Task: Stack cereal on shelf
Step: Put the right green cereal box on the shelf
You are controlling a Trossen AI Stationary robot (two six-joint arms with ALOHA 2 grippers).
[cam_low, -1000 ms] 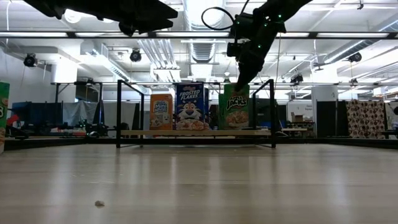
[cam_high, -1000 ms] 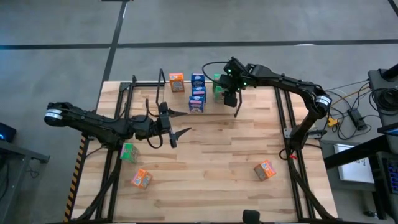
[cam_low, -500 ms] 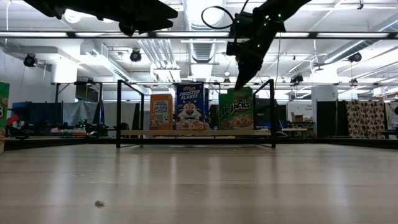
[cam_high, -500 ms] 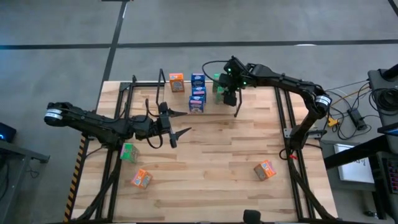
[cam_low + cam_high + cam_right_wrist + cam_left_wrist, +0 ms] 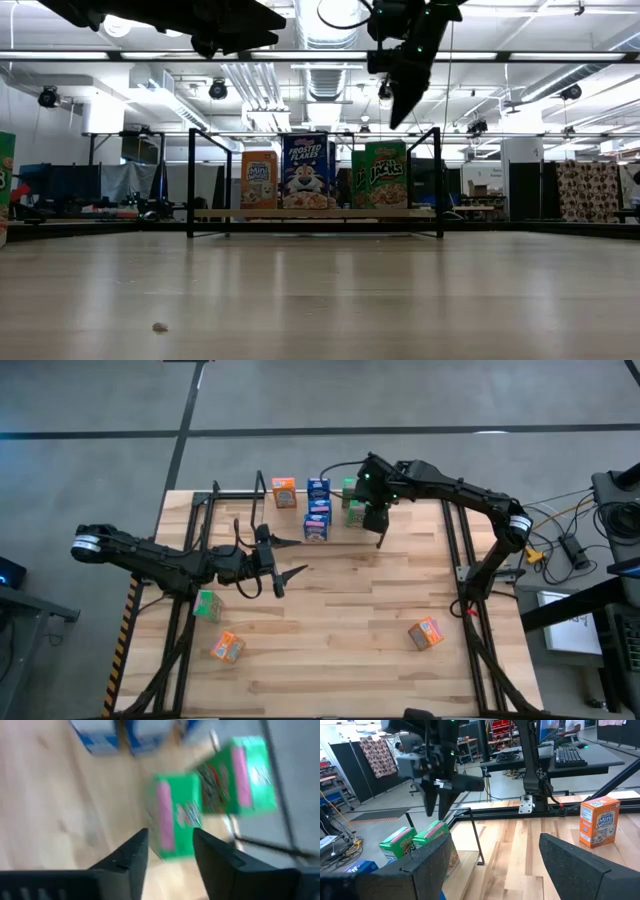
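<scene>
The shelf (image 5: 214, 500) (image 5: 189, 180) stands along the table's far edge. On it stand cereal boxes: an orange one (image 5: 284, 492) (image 5: 259, 180), three blue ones (image 5: 318, 510) (image 5: 305, 172) and two green ones (image 5: 355, 513) (image 5: 378, 175) (image 5: 175, 815). My right gripper (image 5: 398, 110) (image 5: 170, 852) hangs open above the nearer green box, clear of it, slanting down. My left gripper (image 5: 288, 558) (image 5: 495, 870) waits open and level over the table's left middle, with nothing between its fingers.
Loose cereal boxes lie on the table: a green one (image 5: 207, 604) and an orange one (image 5: 227, 647) near the left front, another orange one (image 5: 427, 632) (image 5: 598, 820) at the right front. The wooden table's middle is bare.
My right gripper has come off the top of the green box and risen a little above it, shifting slightly sideways. The green box, slightly tipped under the fingers before, now stands upright on the shelf beside the blue box.
</scene>
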